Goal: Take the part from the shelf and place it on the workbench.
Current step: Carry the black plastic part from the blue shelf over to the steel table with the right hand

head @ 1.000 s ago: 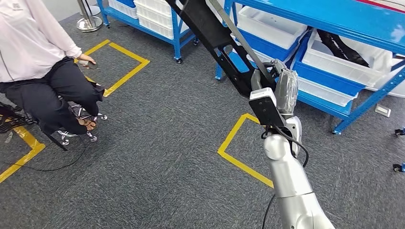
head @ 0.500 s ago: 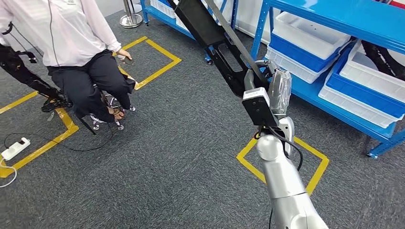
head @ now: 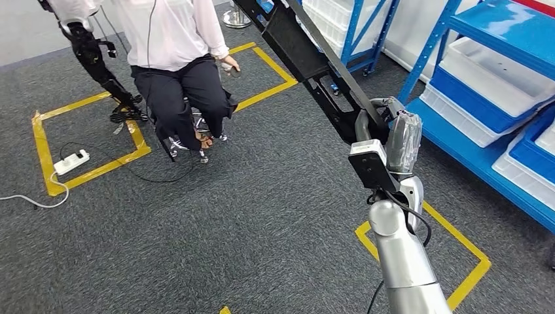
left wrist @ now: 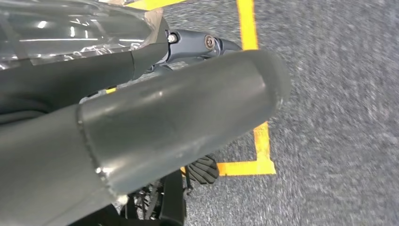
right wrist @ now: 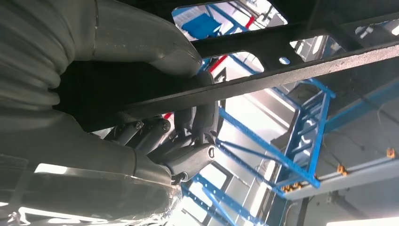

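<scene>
- Grey carpet (head: pixel 262 216) marked with yellow floor tape (head: pixel 458 229) covers the room; the blue shelf rack (head: pixel 504 39) with its white bins (head: pixel 487 78) is the landmark for what follows.
- Right hand (head: pixel 386 127), wrapped in clear plastic, grips the part (head: pixel 294 42), a long black metal frame with cut-outs that slants up and away from the hand, on the open-floor side of the rack.
- From the right wrist, the thumb and the dark fingers (right wrist: pixel 197 127) are curled around a flat bar of the frame, so the hold looks firm.
- Left hand (left wrist: pixel 141 122) sits well above the carpet and a taped corner, well away from the rack; whether its fingers are spread or curled cannot be told.
- A seated person (head: pixel 177 59) is far from the rack, across the carpet, beside another taped square with a white power strip (head: pixel 71 161).
- Judged from this, the pick-up is done: the part is off the shelf and carried in the air.
- Left to do: reach the workbench and set the part down.
</scene>
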